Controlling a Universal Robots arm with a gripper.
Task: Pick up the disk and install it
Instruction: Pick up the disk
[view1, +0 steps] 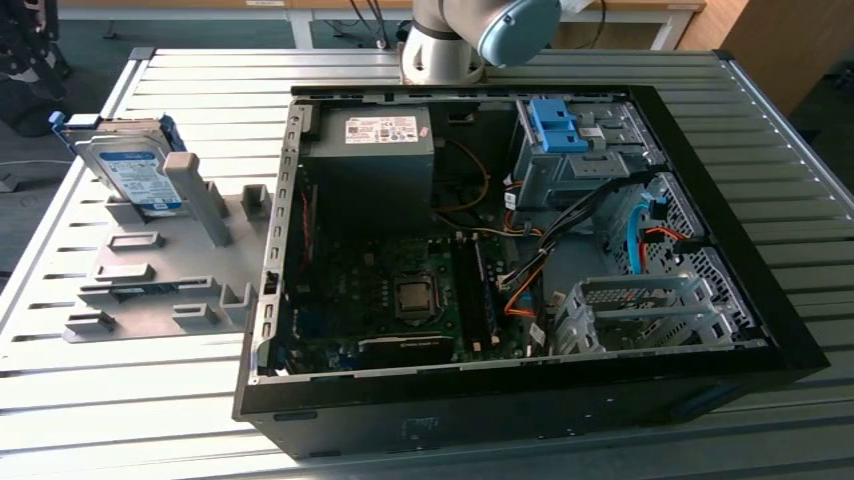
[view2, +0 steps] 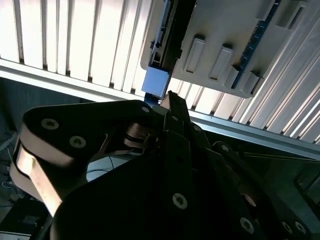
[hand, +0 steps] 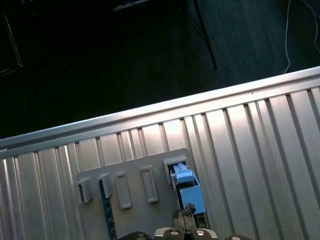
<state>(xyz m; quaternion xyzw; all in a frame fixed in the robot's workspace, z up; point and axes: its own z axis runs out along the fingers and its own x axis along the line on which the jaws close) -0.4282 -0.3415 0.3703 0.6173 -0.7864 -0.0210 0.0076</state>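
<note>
1. The disk stands on edge in the upper left of the exterior view. Its labelled face shows, and it leans against an upright post of a grey holder.
2. The holder lies on the slatted metal tabletop, just beside the open computer case on the exterior view's left.
3. The case takes up the centre and right of that view. Inside it, a power supply sits at the upper left with the motherboard below it.
4. At the upper right of the case, a blue bracket sits on top of a grey drive bay. A perforated metal cage sits at the lower right.
5. The robot arm rises at the top centre of the exterior view, behind the case.
6. In the first wrist view the end effector looks down on the holder. The disk's blue carrier frame shows edge-on in the holder's end slot.
7. The end effector is closed. The disk rests in the holder and is not in its grasp.
</note>
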